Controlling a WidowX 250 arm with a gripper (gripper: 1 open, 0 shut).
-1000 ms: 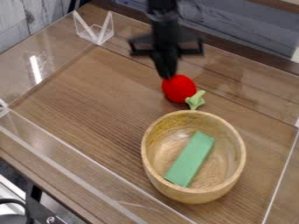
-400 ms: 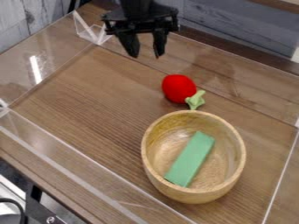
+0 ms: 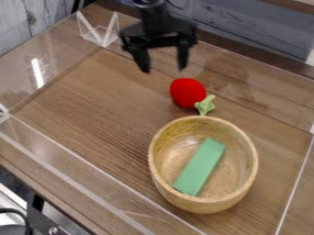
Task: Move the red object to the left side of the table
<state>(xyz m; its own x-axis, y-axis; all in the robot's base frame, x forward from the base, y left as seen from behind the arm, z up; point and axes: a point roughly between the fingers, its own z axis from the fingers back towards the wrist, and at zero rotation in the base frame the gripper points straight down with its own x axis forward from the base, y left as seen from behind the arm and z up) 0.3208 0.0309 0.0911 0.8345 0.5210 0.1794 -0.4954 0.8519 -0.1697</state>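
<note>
The red object [image 3: 188, 91] is a small round toy fruit with a light green leafy end [image 3: 205, 105], lying on the brown wood-grain table [image 3: 98, 110] just above the bowl. My gripper [image 3: 163, 59] hangs behind and slightly left of it, open, fingers spread wide with nothing between them. One fingertip [image 3: 145, 65] and the other stand apart from the fruit, not touching it.
A round light wooden bowl [image 3: 163, 170] at the front right holds a flat green block [image 3: 200, 167]. Clear acrylic walls [image 3: 50, 64] border the table. A small clear bracket [image 3: 98, 29] stands at the back left.
One second ago the gripper was shut with its tip down at the red object. It then lifted away and opened, and now stands open behind the fruit, which stayed in place.
</note>
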